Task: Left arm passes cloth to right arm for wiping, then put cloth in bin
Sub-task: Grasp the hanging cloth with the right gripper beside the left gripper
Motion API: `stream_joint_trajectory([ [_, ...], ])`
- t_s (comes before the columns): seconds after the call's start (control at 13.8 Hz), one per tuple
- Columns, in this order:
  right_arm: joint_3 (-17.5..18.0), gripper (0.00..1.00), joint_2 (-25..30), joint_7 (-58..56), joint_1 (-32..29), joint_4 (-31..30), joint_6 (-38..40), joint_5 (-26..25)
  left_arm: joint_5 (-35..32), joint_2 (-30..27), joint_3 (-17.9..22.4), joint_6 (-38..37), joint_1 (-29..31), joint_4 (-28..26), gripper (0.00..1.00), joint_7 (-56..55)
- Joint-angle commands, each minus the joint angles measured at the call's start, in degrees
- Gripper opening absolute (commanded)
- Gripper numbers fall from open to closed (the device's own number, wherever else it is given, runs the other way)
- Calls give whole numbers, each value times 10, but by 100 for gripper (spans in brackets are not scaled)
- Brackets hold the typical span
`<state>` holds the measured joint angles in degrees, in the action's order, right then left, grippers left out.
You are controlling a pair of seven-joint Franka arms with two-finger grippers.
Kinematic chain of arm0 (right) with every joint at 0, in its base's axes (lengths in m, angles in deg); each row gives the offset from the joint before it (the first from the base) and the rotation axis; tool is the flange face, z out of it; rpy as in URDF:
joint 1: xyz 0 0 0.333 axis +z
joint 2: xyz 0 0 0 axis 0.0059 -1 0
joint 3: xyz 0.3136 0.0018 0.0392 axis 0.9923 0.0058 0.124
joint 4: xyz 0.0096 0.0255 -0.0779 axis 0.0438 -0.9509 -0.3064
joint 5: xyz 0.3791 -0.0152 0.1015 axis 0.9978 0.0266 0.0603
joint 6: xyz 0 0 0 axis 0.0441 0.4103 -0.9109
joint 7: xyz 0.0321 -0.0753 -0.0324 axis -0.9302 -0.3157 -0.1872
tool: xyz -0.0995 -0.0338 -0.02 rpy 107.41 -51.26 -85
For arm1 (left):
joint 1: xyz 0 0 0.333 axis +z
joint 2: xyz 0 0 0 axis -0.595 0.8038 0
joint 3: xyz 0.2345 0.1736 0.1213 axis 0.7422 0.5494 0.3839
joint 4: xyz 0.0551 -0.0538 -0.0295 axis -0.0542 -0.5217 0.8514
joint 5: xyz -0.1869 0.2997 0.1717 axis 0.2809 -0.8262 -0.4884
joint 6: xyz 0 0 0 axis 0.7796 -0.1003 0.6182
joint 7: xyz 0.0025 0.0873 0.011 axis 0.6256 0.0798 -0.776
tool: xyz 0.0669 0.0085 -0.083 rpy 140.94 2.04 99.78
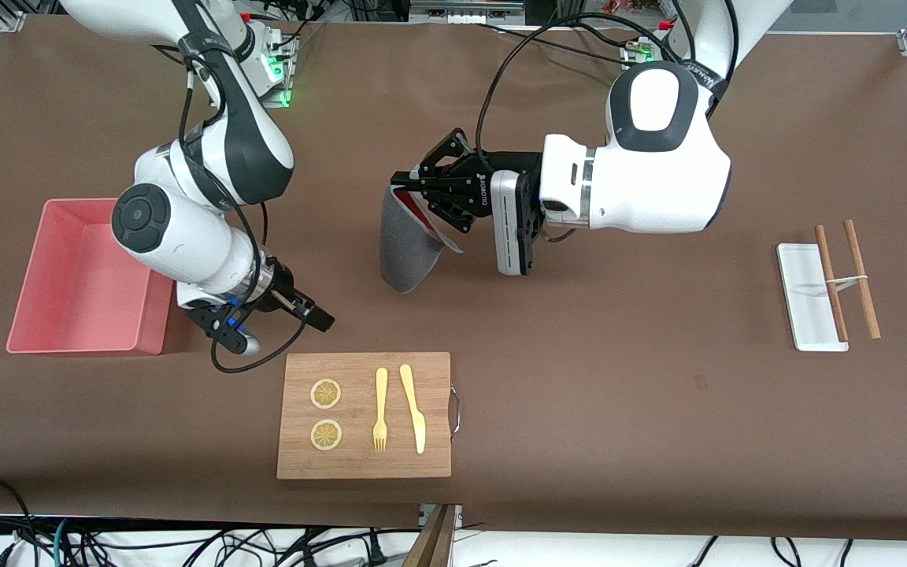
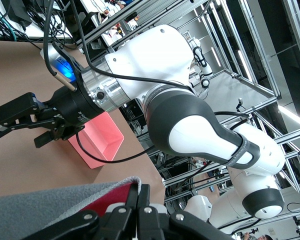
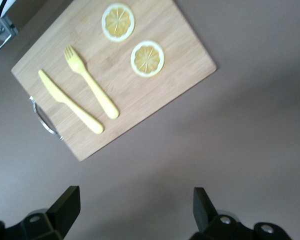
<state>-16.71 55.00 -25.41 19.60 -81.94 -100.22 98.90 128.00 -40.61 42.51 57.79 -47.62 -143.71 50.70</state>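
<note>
Cloth (image 1: pixel 408 250): held up in the air over the middle of the table, pinched at its upper edge and hanging down, grey face outward with a strip of pink-red showing near the grip.
Left gripper (image 1: pixel 400 183): clamped tight on the cloth's top edge – in the left wrist view the fingertips (image 2: pixel 138 196) are seen pressed together over the fold.
Right gripper (image 1: pixel 318 316): jaws spread wide and nothing held; it is poised well above bare table between the bin and the wooden board (image 1: pixel 364 415), well apart from the cloth.
Bin (image 1: pixel 68 315): a pink tub at the right arm's end of the table, nothing visible inside it.
Board contents: two lemon slices (image 1: pixel 326 394), a yellow fork (image 1: pixel 380 409) and a yellow knife (image 1: pixel 413 408) are laid on the board.
Other items: a narrow white tray (image 1: pixel 808 295) and two brown sticks (image 1: pixel 847 276) lie at the left arm's end.
Step judged: the handover is not yet made – the grippers must first be brought together.
Risk, handover: the cloth hangs limp, so a free edge could be missed or only a thin corner caught; if it is released by the left gripper before a firm hold is taken, it would be dropped.
Risk, wiping: the cutlery and slices could be swept off the board.
</note>
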Motion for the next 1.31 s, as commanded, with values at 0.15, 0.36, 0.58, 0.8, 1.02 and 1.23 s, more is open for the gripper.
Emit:
stream_joint_trajectory([
  [0.15,14,100,-29,17,4,8,0,73,17,4,5,5,-5,2,0,15],
  [0.36,21,100,-46,18,14,6,2,119,18,4,5,5,-5,2,0,15],
  [0.58,21,100,-53,24,22,3,7,124,16,4,5,5,-5,1,0,15],
  [0.8,35,100,-56,26,23,3,29,133,15,4,5,4,-4,0,0,15],
  [1.02,38,100,-56,27,24,3,75,136,14,4,5,4,-4,0,0,15],
  [1.23,38,62,-57,25,23,3,106,137,14,3,5,4,-3,0,0,15],
])
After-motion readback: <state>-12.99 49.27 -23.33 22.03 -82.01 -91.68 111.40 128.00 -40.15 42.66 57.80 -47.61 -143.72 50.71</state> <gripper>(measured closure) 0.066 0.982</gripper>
